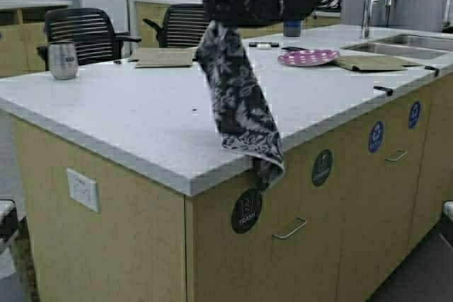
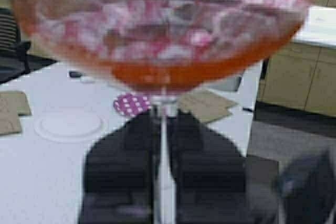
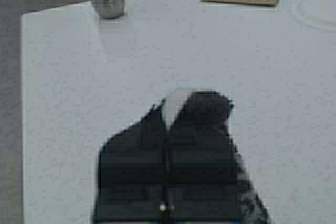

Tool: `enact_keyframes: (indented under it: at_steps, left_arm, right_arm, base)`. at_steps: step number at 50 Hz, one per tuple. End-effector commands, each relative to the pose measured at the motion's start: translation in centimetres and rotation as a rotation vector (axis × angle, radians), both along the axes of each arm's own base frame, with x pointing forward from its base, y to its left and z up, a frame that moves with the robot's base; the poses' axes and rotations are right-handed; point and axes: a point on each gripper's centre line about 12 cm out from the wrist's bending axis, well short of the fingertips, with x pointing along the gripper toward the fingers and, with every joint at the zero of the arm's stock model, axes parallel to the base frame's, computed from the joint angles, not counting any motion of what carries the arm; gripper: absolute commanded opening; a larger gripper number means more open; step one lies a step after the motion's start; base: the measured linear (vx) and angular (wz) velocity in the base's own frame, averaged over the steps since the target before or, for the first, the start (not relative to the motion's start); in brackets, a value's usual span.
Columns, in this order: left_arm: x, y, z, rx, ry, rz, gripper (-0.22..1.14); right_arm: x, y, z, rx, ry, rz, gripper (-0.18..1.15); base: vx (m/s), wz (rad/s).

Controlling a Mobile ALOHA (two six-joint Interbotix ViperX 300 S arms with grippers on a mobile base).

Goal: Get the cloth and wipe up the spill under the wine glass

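Observation:
The cloth (image 1: 241, 104), dark with a white leaf print, hangs from my right gripper (image 1: 216, 26) above the white counter (image 1: 127, 125). Its lower end drapes over the counter's front edge. In the right wrist view my right gripper (image 3: 181, 106) is shut on a fold of the cloth (image 3: 207, 106). My left gripper (image 2: 163, 116) is shut on the thin stem of the wine glass (image 2: 157, 40), whose pink-tinted bowl holds orange-red liquid, lifted off the counter. The glass does not show in the high view. A white round plate lies on the counter below.
A steel tumbler (image 1: 62, 59) stands at the counter's far left corner. A purple dotted plate (image 1: 308, 56), brown paper sheets (image 1: 163, 56) (image 1: 371, 63) and a sink (image 1: 403, 46) lie at the back and right. Office chairs (image 1: 85, 30) stand behind the counter.

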Motion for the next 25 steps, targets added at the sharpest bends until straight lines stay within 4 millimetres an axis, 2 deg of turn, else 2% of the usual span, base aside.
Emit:
enact_keyframes:
  at_steps: [1,10,16,21,25]
  left_arm:
    - [0.5,1.0,4.7,-0.034,-0.074,0.024,0.16]
    - [0.9,1.1,6.0,-0.042,-0.089,0.028,0.16]
    - [1.0,1.0,6.0,-0.045,-0.088,0.027,0.16]
    - [1.1,1.0,6.0,-0.046,-0.088,0.027,0.16]
    - [1.2,0.9,5.8,-0.044,-0.083,0.027,0.16]
  right_arm:
    - [-0.9,3.1,-0.4,0.040,0.013,0.055,0.06]
    - [-4.5,8.7,-4.1,0.018,0.089,0.176,0.06]
    - [-7.5,12.8,-5.5,0.004,0.108,0.266,0.06]
    - [-9.1,15.8,-5.3,0.012,0.095,0.324,0.06]
    - [-9.4,17.7,-4.4,0.026,0.074,0.349,0.06]
  base:
    - [0.00,0.00]
    - [0.00,0.00]
    - [0.00,0.00]
    - [0.00,0.00]
    - [0.00,0.00]
